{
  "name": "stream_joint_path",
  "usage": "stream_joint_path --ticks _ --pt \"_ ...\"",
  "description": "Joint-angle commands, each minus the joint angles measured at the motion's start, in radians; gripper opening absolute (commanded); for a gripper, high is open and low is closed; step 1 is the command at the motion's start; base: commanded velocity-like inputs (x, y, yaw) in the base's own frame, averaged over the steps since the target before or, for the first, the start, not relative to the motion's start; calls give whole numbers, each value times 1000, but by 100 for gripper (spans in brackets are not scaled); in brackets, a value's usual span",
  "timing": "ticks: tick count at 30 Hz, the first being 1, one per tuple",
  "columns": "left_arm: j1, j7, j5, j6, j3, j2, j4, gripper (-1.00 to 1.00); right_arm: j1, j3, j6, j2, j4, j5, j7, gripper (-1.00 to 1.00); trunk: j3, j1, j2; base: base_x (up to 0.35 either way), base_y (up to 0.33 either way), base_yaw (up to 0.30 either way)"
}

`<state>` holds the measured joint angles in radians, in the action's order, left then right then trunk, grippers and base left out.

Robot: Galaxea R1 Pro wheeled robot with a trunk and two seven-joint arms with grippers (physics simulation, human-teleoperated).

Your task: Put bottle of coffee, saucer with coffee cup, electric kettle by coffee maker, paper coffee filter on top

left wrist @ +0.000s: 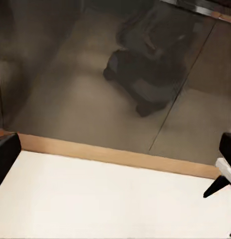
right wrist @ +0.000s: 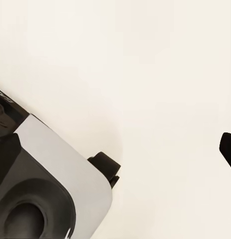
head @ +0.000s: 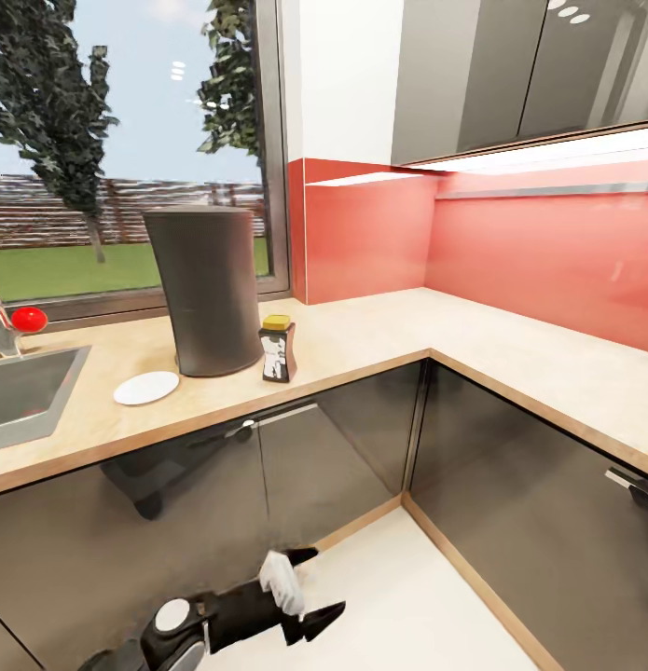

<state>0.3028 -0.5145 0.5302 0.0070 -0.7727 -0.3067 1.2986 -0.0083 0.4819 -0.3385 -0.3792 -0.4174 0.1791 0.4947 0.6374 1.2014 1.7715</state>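
- Your coffee maker (head: 213,291) stands upright on the kitchen countertop (head: 379,331), in front of the window (head: 128,149), on the run of surface between the sink and the corner.
- The bottle of coffee (head: 278,349) stands upright just beside the machine, on its corner side, yellow lid on; whether the two touch, you cannot tell.
- The saucer (head: 146,388) lies flat on the surface near the machine's base, on the sink side and close to the front edge, with nothing on it.
- The grey sink (head: 25,391) is set into the surface at the head view's left edge; its basin looks bare, and a red knob (head: 29,320) sits behind it.
- Your left gripper (head: 300,587) hangs low over the pale floor (head: 426,596) in front of the dark glossy cabinet doors (head: 314,466). Its fingers are spread apart, and a small white object (head: 284,580) sits against the upper finger; whether it is truly pinched, you cannot tell.
- In the right wrist view you see pale floor, part of the robot's white and black base (right wrist: 50,184), and two dark fingertips wide apart at the side edges, so that gripper is open.
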Motion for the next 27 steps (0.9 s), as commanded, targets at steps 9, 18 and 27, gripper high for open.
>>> stream_joint_path --ticks 9,18,27 --pt "-147 -303 26 -189 70 -43 -704 100 -1 0 -1 -2 0 16 2 100 1 0 0 0 0 0" --pt "-173 -442 21 -199 452 19 -1017 100 -1 -33 1 -4 2 28 4 100 1 0 0 0 0 0" --pt "-174 -449 21 -199 476 29 -1032 100 -1 -40 3 -2 1 28 3 100 1 0 0 0 0 24"
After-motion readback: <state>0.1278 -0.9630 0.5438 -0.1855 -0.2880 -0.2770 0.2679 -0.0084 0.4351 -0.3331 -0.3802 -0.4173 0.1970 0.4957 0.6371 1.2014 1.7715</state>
